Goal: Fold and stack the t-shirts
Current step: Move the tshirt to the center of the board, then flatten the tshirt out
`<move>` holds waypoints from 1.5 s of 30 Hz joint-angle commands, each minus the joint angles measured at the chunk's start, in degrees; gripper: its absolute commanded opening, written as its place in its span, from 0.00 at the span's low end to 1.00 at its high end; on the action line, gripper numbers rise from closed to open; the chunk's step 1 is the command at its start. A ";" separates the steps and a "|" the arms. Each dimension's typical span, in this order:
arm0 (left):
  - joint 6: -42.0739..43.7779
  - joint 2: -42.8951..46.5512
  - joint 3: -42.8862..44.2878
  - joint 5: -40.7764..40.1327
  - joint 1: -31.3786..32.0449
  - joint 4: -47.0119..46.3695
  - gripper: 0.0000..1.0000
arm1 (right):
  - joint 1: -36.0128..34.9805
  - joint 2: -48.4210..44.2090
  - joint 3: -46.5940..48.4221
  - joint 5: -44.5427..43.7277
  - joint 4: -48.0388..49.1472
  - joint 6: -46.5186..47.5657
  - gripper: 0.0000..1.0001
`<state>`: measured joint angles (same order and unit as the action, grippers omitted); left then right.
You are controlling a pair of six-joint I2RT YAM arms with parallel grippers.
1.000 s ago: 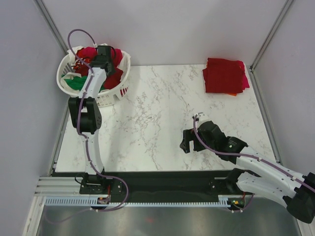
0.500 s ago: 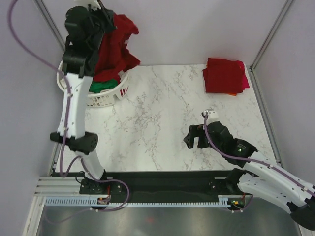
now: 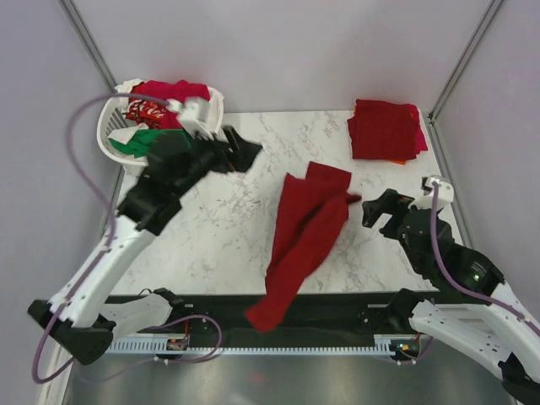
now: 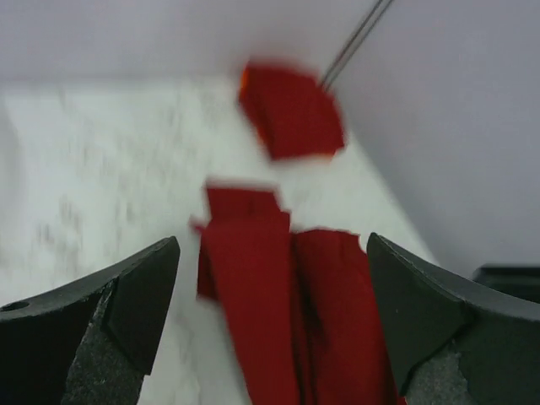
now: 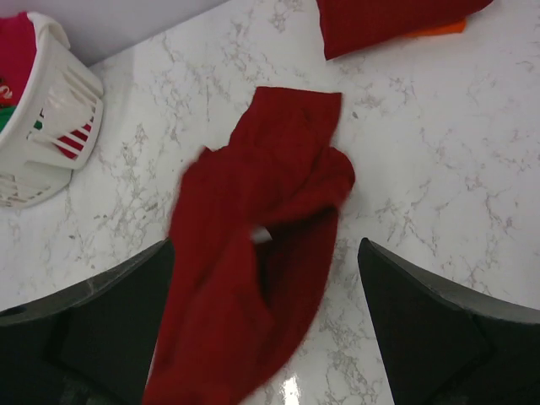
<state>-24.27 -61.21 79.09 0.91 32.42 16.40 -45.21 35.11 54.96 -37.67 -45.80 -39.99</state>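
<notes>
A dark red t-shirt (image 3: 305, 229) lies bunched in a long strip from the table's middle down past the near edge, blurred and held by neither gripper. It also fills the left wrist view (image 4: 278, 295) and the right wrist view (image 5: 245, 278), where a small white label (image 5: 261, 234) shows. My left gripper (image 3: 246, 152) is open, to the shirt's upper left. My right gripper (image 3: 371, 211) is open just right of it. A folded stack of red t-shirts (image 3: 386, 129) sits at the far right corner. More t-shirts, red and green (image 3: 156, 97), fill the basket.
The white lattice laundry basket (image 3: 108, 145) stands at the far left corner, also in the right wrist view (image 5: 51, 126). An orange edge (image 5: 439, 29) peeks from under the folded stack (image 5: 388, 21). Grey walls enclose the marble table (image 3: 228, 245).
My left arm lifted the dark red t-shirt out of the basket, swung over the table and opened; the shirt now lies free mid-table. My right arm drew back to the right.
</notes>
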 commanded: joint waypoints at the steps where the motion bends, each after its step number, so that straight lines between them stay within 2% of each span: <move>1: -8.59 2.48 -16.28 -1.69 0.53 9.26 1.00 | -0.14 -2.85 3.05 -6.01 -6.66 -3.87 0.98; 5: -10.53 12.58 -25.37 -2.05 0.53 10.05 1.00 | -0.14 -4.09 0.60 -1.98 -6.85 -4.31 0.98; 10: -15.54 16.21 -34.68 3.38 0.80 10.67 1.00 | -0.14 -0.14 -6.08 11.62 0.15 -3.44 0.98; 11: -15.89 16.30 -35.75 3.57 1.15 10.75 1.00 | -0.14 1.17 -8.96 20.01 2.01 -2.30 0.98; 14: -16.25 17.70 -38.92 3.58 1.76 10.75 1.00 | -1.19 7.41 -14.76 36.02 9.92 -1.06 0.93; 15: -16.25 18.84 -38.75 3.58 1.76 10.75 1.00 | -2.76 10.12 -15.66 36.61 11.16 -1.41 0.89; 16: -16.25 19.46 -38.23 3.58 1.76 10.75 1.00 | -8.61 11.11 -16.11 35.40 12.22 -1.84 0.86; 17: -16.25 19.98 -37.61 -3.65 1.76 17.02 1.00 | -12.58 11.90 -15.94 33.56 12.40 -2.11 0.86; 18: -12.33 20.34 -35.95 -5.20 1.76 18.47 1.00 | -16.80 13.56 -15.50 28.23 12.32 -3.42 0.87; 19: -11.59 20.95 -35.07 -8.26 1.76 19.45 1.00 | -24.50 14.80 -15.06 25.83 12.23 -4.21 0.91; 21: -9.93 20.61 -33.13 -10.91 1.68 20.51 1.00 | -29.91 19.87 -13.22 20.04 11.44 -5.97 0.93; 22: -9.83 18.95 -32.43 -12.67 1.59 20.42 1.00 | -33.07 21.91 -12.52 19.13 11.09 -7.20 0.96; 24: -7.91 14.74 -30.93 -12.43 1.24 17.98 1.00 | -34.94 28.21 -11.90 18.60 11.96 -7.56 0.98; 27: -4.92 1.48 -24.54 -7.87 0.71 14.72 1.00 | -38.37 32.29 -9.61 7.13 5.84 -17.01 0.98; 28: -4.12 -2.73 -22.77 -3.67 0.80 11.84 1.00 | -38.46 31.86 -9.00 3.00 -3.24 -21.66 0.98; 29: -3.42 -9.30 -21.01 -1.63 0.88 10.50 0.99 | -38.46 30.64 -8.12 -4.62 -7.85 -31.37 0.98; 31: -2.01 -16.63 -14.88 2.50 1.06 7.69 0.98 | -38.46 22.14 -7.76 -9.42 -16.56 -37.25 0.98; 32: -1.40 -19.79 -12.41 3.13 1.32 7.33 0.99 | -38.55 18.45 -7.76 -12.57 -17.56 -38.31 0.98; 33: -0.17 -26.70 -9.86 3.83 1.50 6.89 0.99 | -38.46 11.02 -7.94 -13.65 -17.74 -37.71 0.98; 37: 2.91 -43.08 7.19 8.57 2.38 4.96 0.99 | -38.55 -1.96 -8.03 -16.47 -16.25 -31.65 0.98; 40: 3.62 -54.31 17.39 11.56 2.38 4.87 0.97 | -38.46 -4.88 -7.32 -17.08 -18.00 -30.07 0.98; 45: 2.30 -66.30 29.08 14.99 2.56 4.60 0.95 | -38.46 -1.37 -5.74 -16.73 -20.29 -29.80 0.98</move>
<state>-23.94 -122.72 102.21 11.11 34.65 21.78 -83.50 31.05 47.75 -52.18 -62.78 -70.15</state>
